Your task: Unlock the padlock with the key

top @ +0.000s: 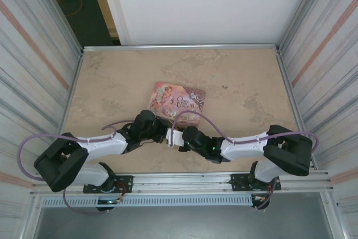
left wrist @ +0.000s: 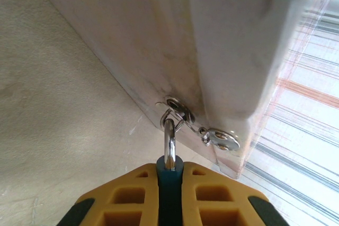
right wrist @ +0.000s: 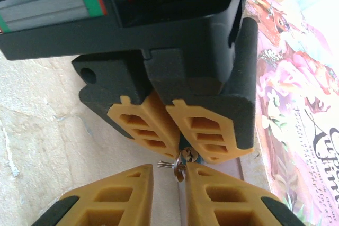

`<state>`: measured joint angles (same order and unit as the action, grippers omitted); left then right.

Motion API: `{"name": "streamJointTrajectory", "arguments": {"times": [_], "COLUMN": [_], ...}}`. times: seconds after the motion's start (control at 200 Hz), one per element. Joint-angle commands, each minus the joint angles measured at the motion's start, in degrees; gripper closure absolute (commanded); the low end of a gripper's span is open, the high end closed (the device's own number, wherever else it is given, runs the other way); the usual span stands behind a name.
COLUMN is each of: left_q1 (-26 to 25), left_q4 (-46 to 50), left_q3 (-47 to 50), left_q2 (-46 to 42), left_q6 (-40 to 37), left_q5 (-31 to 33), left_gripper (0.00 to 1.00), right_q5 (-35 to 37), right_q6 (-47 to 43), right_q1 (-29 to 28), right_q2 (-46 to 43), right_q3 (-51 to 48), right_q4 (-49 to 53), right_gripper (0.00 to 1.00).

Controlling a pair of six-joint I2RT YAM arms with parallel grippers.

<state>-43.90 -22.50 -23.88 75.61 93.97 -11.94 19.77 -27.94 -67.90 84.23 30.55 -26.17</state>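
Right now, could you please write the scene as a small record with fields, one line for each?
padlock: blue body, shackle passed through a metal loop on the tin
left gripper: shut on the padlock body
key: small metal piece at the right gripper's tips, close under the left gripper's fingers
right gripper: jaws narrowly apart around the key; whether they grip it is unclear
tin: pink, flat on the table, just beyond both grippers
key in lock: cannot tell

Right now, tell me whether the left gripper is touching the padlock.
Touching: left wrist view shows the left gripper shut on the padlock's blue body.
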Motion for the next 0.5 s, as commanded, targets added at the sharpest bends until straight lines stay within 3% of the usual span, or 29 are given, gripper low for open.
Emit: {"name": "streamJointTrajectory", "arguments": {"times": [0.0,0.491], "left_q1": [-0.62,-1.17], "left_q4": [1.06,0.28], "left_q3": [-0.03,-0.03], "left_q2": [-1.41,-0.65], "left_q6": [0.63,0.59], "left_q5": [-0.27,-0.1], "left_gripper": [1.0,1.0], "right_q5": [0.66,-0.18], "right_q6": [-0.44,0.98], "right_q1": [0.47,0.64], "right_q2": [0.9,1.89], "right_q3": [1.51,2.21], "right_q4": [-1.8,-2.39], "right_gripper": [0.81,0.96]}}
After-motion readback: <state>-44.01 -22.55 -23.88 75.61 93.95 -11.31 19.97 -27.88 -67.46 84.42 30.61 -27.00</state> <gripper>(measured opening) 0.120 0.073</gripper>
